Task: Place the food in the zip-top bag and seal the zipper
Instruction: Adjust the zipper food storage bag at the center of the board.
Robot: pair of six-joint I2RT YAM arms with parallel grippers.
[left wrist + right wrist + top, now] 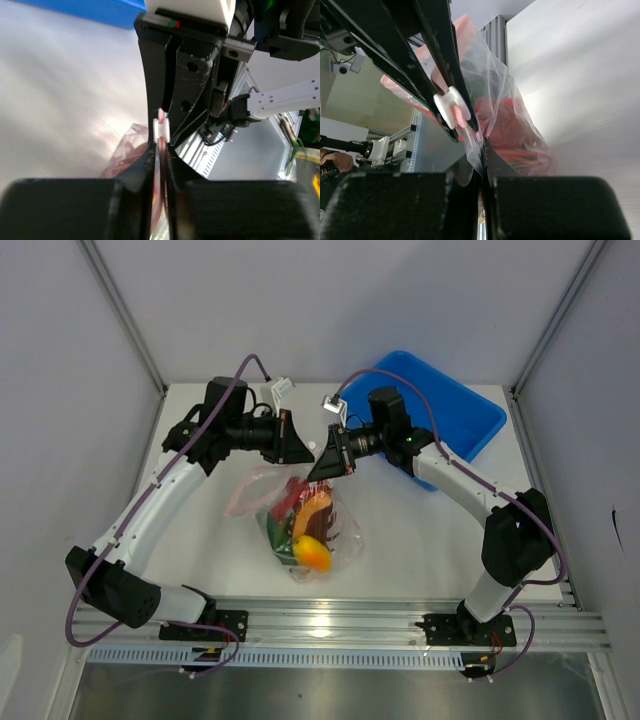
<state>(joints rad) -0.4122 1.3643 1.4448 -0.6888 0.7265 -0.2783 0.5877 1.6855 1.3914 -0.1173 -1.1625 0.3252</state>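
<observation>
Left wrist is showing my left gripper (161, 150) shut on the zipper (160, 116); my right gripper (482, 167) is pinching closed on limp, slippery film of the zip-top bag (495, 95). I'm judging the stiffer strip the safer hold.

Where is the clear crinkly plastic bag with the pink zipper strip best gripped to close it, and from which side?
Probably at the small white slider on the pink zipper strip, pinching across the strip's flat faces, approaching from the zipper edge opposite the toy food weighing down the bag. Left gripper and right gripper are shut on that edge.
</observation>
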